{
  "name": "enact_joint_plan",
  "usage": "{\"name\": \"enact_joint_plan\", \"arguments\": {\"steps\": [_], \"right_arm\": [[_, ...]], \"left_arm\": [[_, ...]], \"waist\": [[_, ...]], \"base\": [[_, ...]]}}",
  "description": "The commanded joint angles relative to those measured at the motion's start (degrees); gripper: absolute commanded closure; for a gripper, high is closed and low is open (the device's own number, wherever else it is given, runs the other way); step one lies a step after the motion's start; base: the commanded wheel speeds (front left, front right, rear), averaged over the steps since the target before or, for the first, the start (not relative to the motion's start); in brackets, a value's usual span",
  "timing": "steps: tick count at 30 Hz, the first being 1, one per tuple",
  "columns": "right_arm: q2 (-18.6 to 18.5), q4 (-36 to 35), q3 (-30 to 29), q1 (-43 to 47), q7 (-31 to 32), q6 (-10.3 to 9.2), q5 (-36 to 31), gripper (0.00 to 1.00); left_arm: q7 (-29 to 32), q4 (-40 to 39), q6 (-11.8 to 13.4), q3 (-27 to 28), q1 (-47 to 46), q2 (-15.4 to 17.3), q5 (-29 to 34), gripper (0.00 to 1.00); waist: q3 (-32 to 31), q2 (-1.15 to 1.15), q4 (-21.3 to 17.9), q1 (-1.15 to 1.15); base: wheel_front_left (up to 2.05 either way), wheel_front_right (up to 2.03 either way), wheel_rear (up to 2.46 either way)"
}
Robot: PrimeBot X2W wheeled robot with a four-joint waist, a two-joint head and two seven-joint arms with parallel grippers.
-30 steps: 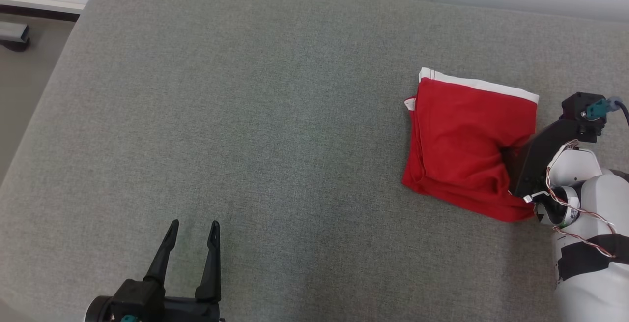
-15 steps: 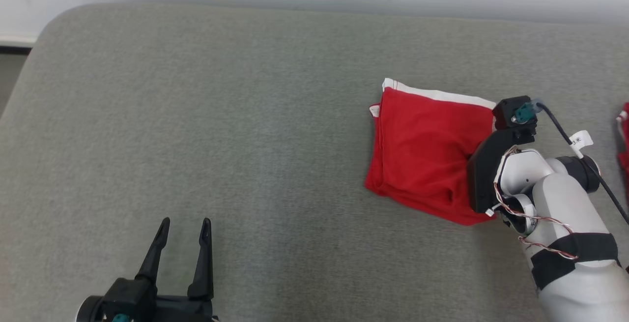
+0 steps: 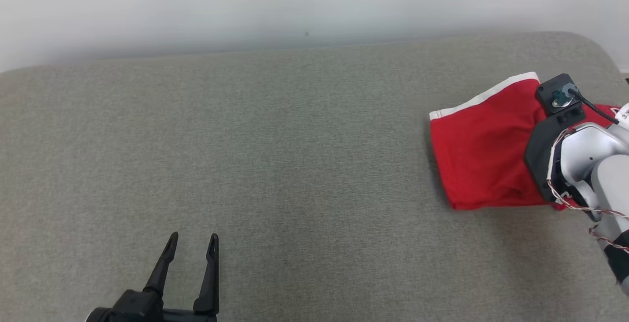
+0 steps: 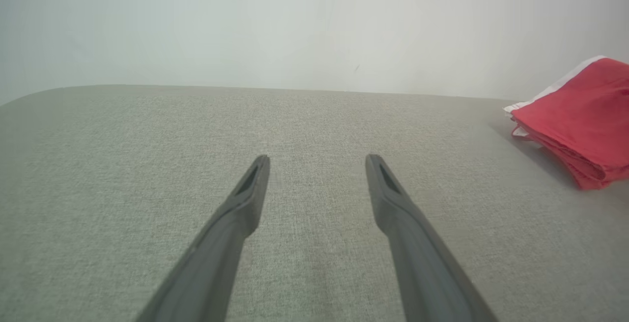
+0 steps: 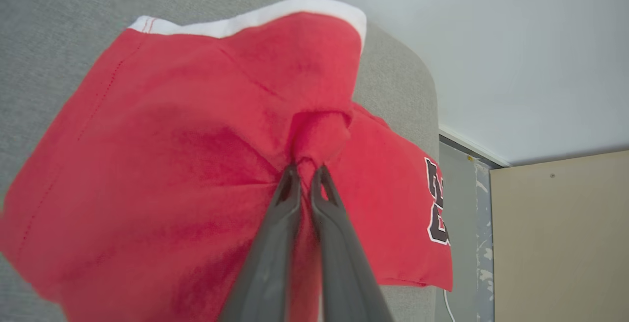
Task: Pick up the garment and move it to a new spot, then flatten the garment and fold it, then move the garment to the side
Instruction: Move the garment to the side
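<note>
garment: white-hemmed folded red cloth garment [image 3: 484, 164]; far-right end of grey fabric cushion [image 3: 295, 164] | right gripper [image 5: 305, 169]: fingers pinching a red fold; cloth bulk ahead of tips | left gripper [image 3: 191, 246]: spread, empty; cushion's near-left, well apart

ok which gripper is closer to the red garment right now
Right. The right gripper is shut on a bunched fold of the red garment. The left gripper is open over the grey cushion, well off to the garment's left and apart from it.
</note>
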Motion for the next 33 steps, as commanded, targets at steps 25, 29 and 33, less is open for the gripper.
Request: {"name": "enact_joint_plan", "arguments": {"steps": [25,29,33], "right_arm": [[-3.5,13.2,-24.9,0.3,-15.4,0.01,-11.0,1.00],[-2.1,13.5,-30.9,0.9,-17.4,0.01,-15.8,1.00],[-0.1,13.5,-35.2,1.9,-18.2,0.01,-19.9,0.00]], "left_arm": [[-0.2,-2.4,0.1,-1.5,-1.3,6.6,0.8,0.00],[-0.2,-3.7,0.3,-1.7,-1.7,7.2,2.0,0.00],[-0.2,-5.1,0.5,-2.0,-2.7,7.0,2.9,0.00]], "waist": [[7.9,0.00,3.4,0.00],[9.2,0.00,3.8,0.00],[9.9,0.00,4.0,0.00]], "base": [[0.00,0.00,0.00],[0.00,0.00,0.00],[0.00,0.00,0.00]]}}
